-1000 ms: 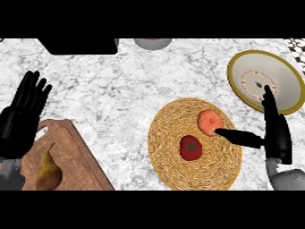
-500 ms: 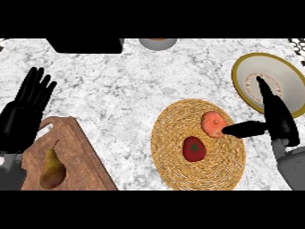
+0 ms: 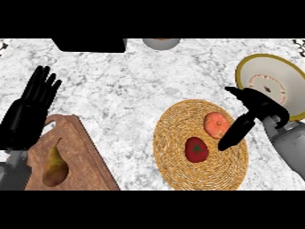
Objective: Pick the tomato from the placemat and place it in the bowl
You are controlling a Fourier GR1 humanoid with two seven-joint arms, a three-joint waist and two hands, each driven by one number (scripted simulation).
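Just beside the right hand (image 3: 257,109), on the woven placemat (image 3: 174,156), sit the orange-red fruit (image 3: 216,125) and a darker red tomato (image 3: 196,149). The hand could close on the wrong fruit, since both lie near its downward-pointing fingers, which are apart and hold nothing. The bowl (image 3: 293,82) lies behind it. The left hand (image 3: 29,112) rests open.

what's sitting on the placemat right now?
On the woven placemat: a dark red tomato near its middle and an orange-red fruit toward the upper right. The right hand reaches over the right edge, its thumb beside the orange-red fruit, hiding part of the mat beneath.
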